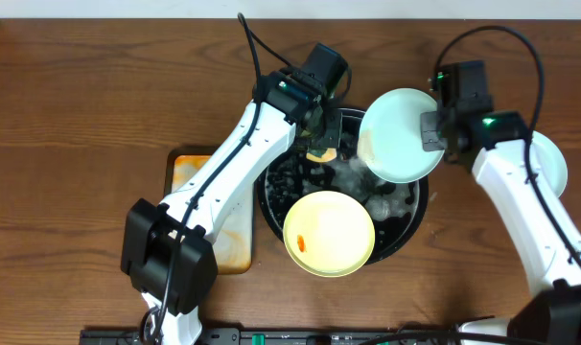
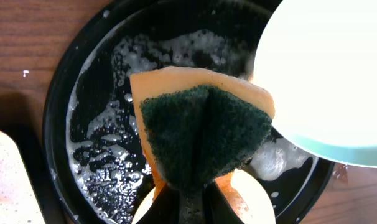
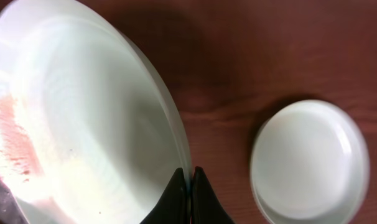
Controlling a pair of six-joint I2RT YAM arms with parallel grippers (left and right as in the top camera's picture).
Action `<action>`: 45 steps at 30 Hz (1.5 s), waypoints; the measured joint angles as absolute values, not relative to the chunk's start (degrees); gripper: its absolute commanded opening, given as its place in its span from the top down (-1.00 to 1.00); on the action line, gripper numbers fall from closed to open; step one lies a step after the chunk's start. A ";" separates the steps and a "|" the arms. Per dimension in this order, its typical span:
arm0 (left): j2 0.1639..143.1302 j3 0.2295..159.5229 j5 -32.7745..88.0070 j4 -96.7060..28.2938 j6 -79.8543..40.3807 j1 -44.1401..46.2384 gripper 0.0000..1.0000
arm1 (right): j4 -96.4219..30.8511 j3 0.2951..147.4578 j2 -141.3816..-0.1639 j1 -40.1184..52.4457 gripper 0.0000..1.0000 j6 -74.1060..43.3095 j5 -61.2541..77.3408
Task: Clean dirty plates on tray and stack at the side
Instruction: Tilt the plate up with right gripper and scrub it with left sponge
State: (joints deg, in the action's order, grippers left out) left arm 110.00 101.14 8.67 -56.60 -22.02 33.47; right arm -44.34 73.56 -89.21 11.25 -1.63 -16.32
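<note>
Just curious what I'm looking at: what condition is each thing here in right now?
Left gripper: shut on sponge.
Right gripper: shut on held mint plate, at its rim.
Held mint plate: raised over tray, orange smear.
Yellow plate: in tray, orange smear.
Other mint plate: on table, looks clean.
Tray: wet, foamy.

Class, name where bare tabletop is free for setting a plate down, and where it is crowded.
Free: wood left of the rectangular tray. Crowded: the round tray, with the yellow plate in it and the held mint plate above.
</note>
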 measured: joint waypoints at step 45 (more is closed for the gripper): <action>110.04 83.92 8.67 -48.16 -21.10 26.65 0.85 | -44.93 73.56 -88.31 35.92 0.97 7.01 -57.74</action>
State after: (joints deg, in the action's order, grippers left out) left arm 110.04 83.92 8.67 -48.16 -21.10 26.65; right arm -44.93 73.56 -88.31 35.92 7.01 -57.74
